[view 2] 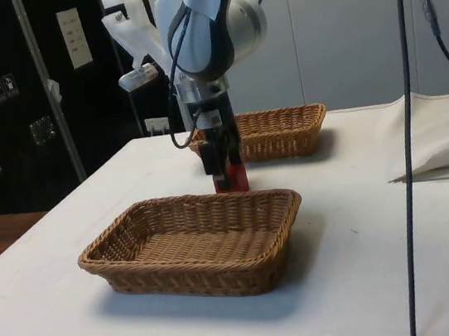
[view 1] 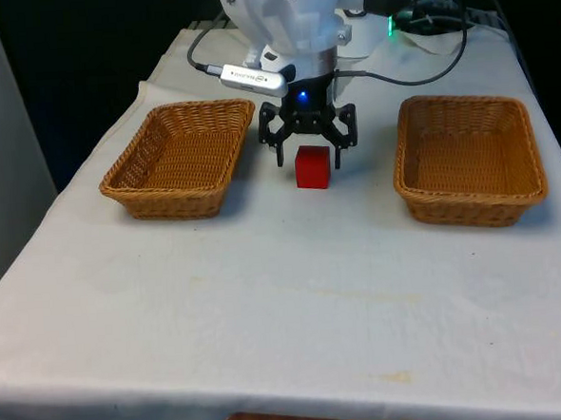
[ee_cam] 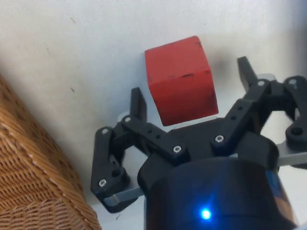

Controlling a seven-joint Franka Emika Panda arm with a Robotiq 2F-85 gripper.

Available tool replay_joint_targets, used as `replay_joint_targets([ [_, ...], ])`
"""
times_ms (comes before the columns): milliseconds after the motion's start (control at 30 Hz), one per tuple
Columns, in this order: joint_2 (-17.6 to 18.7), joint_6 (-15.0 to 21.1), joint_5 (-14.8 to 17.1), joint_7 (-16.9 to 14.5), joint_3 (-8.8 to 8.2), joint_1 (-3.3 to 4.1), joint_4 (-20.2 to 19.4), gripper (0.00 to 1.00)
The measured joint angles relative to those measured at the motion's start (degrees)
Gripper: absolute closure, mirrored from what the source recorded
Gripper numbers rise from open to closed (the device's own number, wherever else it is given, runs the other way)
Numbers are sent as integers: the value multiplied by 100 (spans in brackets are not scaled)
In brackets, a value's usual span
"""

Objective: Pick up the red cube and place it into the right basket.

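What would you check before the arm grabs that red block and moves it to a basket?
1. Gripper open: ok, the jaws are spread.
2. Red cube between the fingers: ok in the wrist view.
3. Cube sitting flat on the white cloth: ok.
4. Fingers low enough to grip: ok.
5. Basket on the front view's right free of objects: ok.

Left basket [view 1: 179,159] on white cloth [view 1: 286,305]
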Motion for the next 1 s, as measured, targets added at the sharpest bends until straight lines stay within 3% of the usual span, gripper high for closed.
replay_joint_targets([
  [33,0,0,0,0,0,0,0,21],
  [67,0,0,0,0,0,0,0,21],
  [133,0,0,0,0,0,0,0,42],
  [167,0,0,0,0,0,0,0,65],
  [200,0,0,0,0,0,0,0,76],
  [267,0,0,0,-6,0,0,0,97],
  [300,0,0,0,-6,0,0,0,100],
  [667,-6,-6,0,-6,-6,0,6,99],
  [1000,-470,-361,-126,-17,-109,6,-11,99],
])
